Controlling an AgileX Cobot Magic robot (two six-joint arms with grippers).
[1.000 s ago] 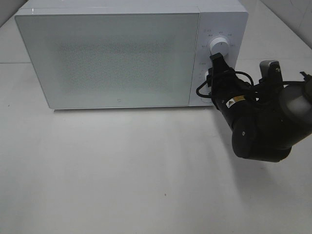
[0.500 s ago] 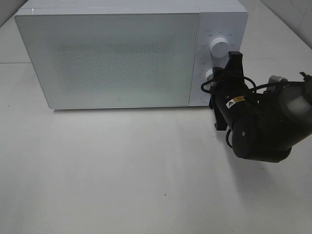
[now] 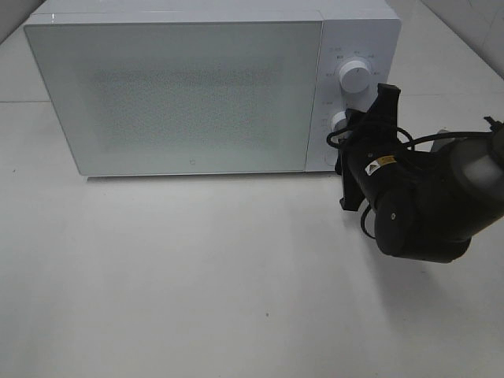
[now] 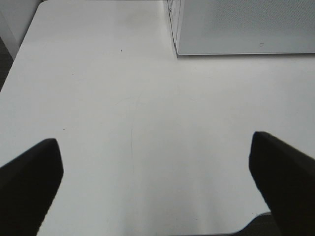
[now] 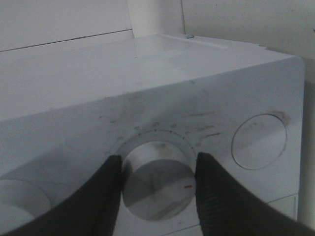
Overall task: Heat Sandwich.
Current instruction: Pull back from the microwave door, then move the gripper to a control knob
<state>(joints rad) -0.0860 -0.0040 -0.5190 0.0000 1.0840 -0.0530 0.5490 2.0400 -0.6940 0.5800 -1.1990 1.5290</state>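
White microwave (image 3: 181,87), door closed, fills the exterior high view; the right gripper (image 3: 346,130) sits at the lower knob (image 3: 339,120), with the upper knob (image 3: 356,76) just above it. Left wrist view: the left gripper (image 4: 153,140) hangs wide open and empty over the table (image 4: 123,98), with the microwave corner ahead. Right wrist view: both fingers (image 5: 93,196) clamp the lower knob's sides. The sandwich is not visible in any view and is probably behind the door. Step in hand: setting the dial. The next move calls for a wrist rotation without slipping.

The high exterior camera looks steeply down on the table (image 3: 197,299), with the microwave (image 3: 173,94) filling the upper part of its frame. The left wrist camera looks obliquely over the same table from well back. The right wrist camera sits close against the lower knob (image 5: 157,182). All three views share the microwave.
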